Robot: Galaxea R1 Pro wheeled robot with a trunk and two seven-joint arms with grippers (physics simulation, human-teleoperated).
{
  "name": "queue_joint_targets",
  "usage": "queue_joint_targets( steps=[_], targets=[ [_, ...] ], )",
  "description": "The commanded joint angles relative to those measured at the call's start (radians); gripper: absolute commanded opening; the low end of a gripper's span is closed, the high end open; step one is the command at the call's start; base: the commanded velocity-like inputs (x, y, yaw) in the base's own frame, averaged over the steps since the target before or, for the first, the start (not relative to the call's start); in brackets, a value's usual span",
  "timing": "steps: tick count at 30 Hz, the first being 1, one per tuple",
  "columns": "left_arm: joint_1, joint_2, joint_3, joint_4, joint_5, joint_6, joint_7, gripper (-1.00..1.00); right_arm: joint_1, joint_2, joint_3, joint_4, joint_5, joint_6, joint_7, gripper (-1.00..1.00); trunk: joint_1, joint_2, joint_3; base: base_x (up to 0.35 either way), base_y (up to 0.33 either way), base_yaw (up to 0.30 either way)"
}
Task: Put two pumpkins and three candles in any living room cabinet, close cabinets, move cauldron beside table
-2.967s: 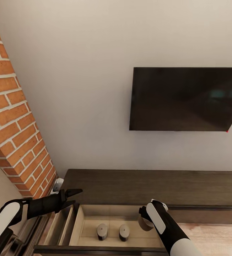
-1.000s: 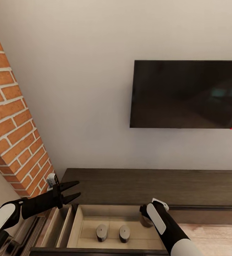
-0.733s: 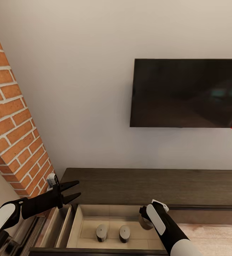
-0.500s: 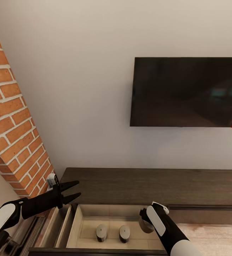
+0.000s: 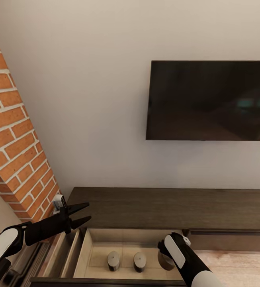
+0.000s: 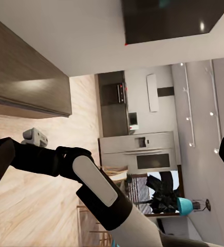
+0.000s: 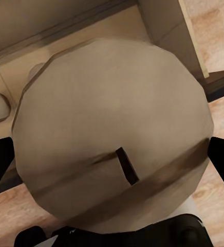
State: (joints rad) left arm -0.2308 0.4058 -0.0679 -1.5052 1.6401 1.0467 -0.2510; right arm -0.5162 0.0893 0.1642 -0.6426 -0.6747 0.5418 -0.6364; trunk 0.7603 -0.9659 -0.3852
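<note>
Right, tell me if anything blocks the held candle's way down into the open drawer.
Nothing visible does. The right gripper holds the stubby beige candle over the pale-lined open drawer; two grey-beige candles stand left of it, leaving bare floor beneath.

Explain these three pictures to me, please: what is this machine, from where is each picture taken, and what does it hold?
It is a simulated two-armed robot. The head camera looks down on a dark wood cabinet with an open drawer holding two candles. A television hangs above. The other two cameras sit on the wrists. The right end effector grips a third candle above the drawer. The left end effector is open and empty, near the brick fireplace.
</note>
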Motion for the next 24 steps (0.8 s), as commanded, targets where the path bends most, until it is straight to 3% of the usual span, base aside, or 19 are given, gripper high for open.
queue_joint_targets(
  steps=[1, 6, 12, 24],
  targets=[
    [-0.001, 0.001, -0.001, 0.000, -0.008, 0.000, -0.010, 1.00, -0.001, -0.001, 0.004, -0.001, -0.008, 0.002, -0.008, -1.00, 0.004, -0.008, -0.004, 0.000, 0.000, 0.000],
    [-0.001, 0.000, -0.001, 0.000, -0.008, 0.000, -0.010, 1.00, -0.001, -0.002, 0.005, 0.000, -0.008, -0.003, -0.008, -1.00, 0.023, -0.043, -0.020, 0.000, 0.000, 0.000],
    [-0.001, -0.001, -0.001, 0.000, -0.008, 0.000, -0.010, 1.00, 0.000, -0.002, 0.005, 0.005, -0.008, -0.061, -0.008, -1.00, 0.046, -0.085, -0.039, 0.000, 0.000, 0.000],
    [-0.001, -0.001, -0.001, 0.000, -0.008, 0.000, -0.010, 1.00, -0.001, 0.000, 0.005, 0.005, -0.008, -0.068, -0.008, -1.00, 0.092, -0.169, -0.076, 0.000, 0.000, 0.000]
  ],
)
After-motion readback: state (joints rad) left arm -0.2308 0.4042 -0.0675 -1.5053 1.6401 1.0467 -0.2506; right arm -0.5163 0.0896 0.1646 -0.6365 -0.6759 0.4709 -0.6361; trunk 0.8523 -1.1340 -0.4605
